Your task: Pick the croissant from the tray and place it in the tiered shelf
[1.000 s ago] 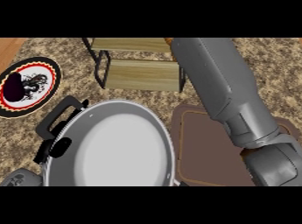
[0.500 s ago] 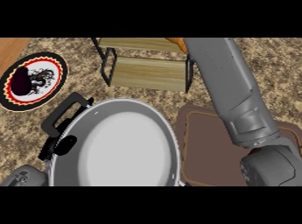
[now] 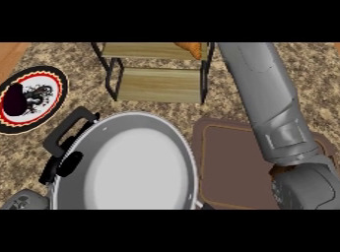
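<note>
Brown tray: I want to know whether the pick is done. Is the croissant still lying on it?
No. The brown tray shows bare, and the orange croissant sits on the tiered shelf's top level.

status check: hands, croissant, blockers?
Right forearm reaches to the shelf; neither hand visible. Croissant on top tier. Tray bare where visible. Big pan beside tray.

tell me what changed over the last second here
The right forearm swung toward the view's right, uncovering more of the tiered shelf; the croissant now shows on its top tier, at the right end. The right hand itself is hidden. The view also shifted slightly. The pan, patterned plate and brown tray kept their places.
</note>
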You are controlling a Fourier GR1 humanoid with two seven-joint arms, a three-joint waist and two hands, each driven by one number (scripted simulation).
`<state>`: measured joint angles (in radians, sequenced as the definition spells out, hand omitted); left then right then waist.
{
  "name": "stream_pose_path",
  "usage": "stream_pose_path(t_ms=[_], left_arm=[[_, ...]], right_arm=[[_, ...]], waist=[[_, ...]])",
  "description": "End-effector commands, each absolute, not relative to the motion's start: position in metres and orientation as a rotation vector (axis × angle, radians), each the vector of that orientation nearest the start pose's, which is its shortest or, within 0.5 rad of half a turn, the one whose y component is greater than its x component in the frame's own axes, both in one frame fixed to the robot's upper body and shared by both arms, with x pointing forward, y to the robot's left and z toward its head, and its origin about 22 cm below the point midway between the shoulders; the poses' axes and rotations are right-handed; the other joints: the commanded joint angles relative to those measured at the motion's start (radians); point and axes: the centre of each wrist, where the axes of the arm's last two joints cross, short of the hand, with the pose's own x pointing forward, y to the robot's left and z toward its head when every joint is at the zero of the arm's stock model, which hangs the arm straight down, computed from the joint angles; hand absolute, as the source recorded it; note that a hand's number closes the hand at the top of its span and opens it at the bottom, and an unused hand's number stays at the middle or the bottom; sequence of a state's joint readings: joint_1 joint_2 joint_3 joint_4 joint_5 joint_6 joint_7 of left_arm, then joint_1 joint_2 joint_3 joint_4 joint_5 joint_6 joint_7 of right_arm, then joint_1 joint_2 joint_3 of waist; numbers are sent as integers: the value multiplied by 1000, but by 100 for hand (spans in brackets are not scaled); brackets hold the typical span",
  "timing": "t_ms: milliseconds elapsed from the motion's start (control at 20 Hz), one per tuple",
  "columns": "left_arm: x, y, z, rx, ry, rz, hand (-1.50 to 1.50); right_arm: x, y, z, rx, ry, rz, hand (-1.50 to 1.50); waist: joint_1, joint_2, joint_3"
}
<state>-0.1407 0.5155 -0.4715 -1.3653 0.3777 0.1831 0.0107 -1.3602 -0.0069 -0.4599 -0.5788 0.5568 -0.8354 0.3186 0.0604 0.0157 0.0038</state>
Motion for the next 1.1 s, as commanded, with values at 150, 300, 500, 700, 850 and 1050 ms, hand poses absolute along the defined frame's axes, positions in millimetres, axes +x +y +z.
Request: stream_pose_path(t_ms=[150,300,500,700,850,1050], left_arm=[[242,271,-30,116,-1302,-268,0],[225,265,-41,114,-1275,-260,0],[219,280,-40,148,-1265,-234,0],[219,276,-48,154,-1280,-223,0],[227,271,-30,136,-1289,-235,0],[229,281,-37,148,-1285,-240,0]], right_arm=[[466,-149,220,-779,-1551,-663,-150],[461,-177,218,-819,-1527,-656,-150],[436,-190,188,-793,-1537,-567,-150],[405,-228,180,-829,-1580,-506,-150],[373,-244,180,-809,-1583,-459,-150],[328,-270,195,-819,-1605,-385,-150]], waist=[[-80,-25,-4],[-98,-34,-4],[-124,-46,-4],[-129,-39,-5],[-120,-38,-4],[-108,-29,-5]])
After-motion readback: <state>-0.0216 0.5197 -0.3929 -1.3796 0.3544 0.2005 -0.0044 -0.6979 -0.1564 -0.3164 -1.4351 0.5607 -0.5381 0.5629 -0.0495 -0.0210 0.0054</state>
